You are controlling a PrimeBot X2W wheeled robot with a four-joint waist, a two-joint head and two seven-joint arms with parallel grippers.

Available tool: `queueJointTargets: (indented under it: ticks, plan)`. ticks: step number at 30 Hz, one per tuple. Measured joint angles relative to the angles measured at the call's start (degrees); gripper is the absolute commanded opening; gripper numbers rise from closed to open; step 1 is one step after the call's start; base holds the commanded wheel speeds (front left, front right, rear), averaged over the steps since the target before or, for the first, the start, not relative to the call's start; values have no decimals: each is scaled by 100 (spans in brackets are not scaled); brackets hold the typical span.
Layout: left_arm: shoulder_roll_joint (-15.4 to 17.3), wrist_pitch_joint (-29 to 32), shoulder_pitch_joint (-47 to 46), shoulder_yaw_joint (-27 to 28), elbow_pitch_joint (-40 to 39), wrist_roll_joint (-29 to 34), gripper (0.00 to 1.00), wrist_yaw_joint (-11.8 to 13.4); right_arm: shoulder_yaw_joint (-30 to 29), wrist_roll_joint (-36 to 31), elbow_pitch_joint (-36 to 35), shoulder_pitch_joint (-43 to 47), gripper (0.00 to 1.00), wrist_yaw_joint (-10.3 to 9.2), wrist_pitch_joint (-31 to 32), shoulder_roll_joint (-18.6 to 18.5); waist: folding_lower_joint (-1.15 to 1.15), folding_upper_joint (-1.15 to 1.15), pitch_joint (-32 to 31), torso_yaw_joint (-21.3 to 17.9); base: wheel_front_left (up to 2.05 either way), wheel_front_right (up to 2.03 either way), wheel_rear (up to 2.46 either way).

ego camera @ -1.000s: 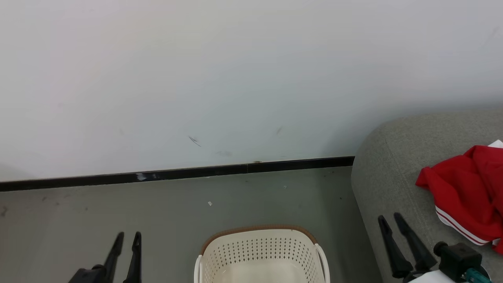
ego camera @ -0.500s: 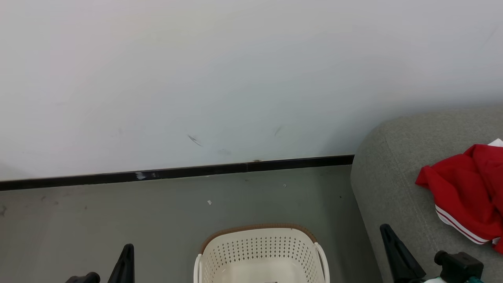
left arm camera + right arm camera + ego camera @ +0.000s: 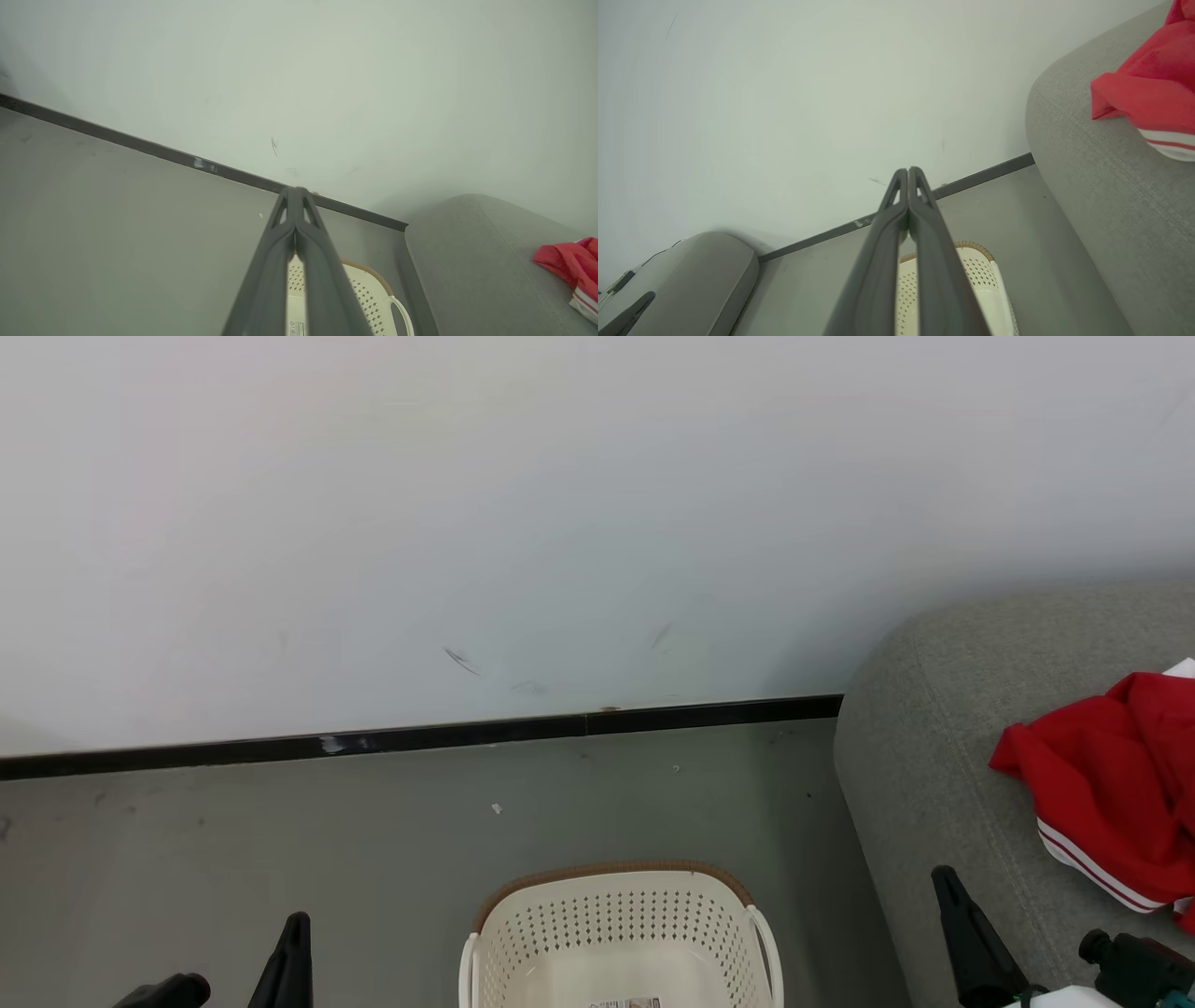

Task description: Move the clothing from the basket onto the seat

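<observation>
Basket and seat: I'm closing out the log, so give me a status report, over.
Left hand shut, empty. Right hand shut, empty. Clothing lies on the seat; visible part of basket bare. No obstruction seen.

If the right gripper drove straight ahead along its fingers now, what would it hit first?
Most likely the wall, just above the dark skirting. The shut right gripper points past the basket and over the floor; nothing shows in between, though depth is unclear.
</observation>
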Motion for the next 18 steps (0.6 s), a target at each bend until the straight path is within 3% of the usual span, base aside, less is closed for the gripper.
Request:
queueJointTargets:
  ticks: [9,18]
  plan:
    - [-42,196,-68,159,48,-641,0,-142,-27,833,149,-39,0,0,221,-69,37,0,-3,-4,0,0,0]
    - [-91,399,-160,322,121,-1269,0,-269,-44,1683,289,-257,0,-1,381,-147,44,0,6,-10,0,0,0]
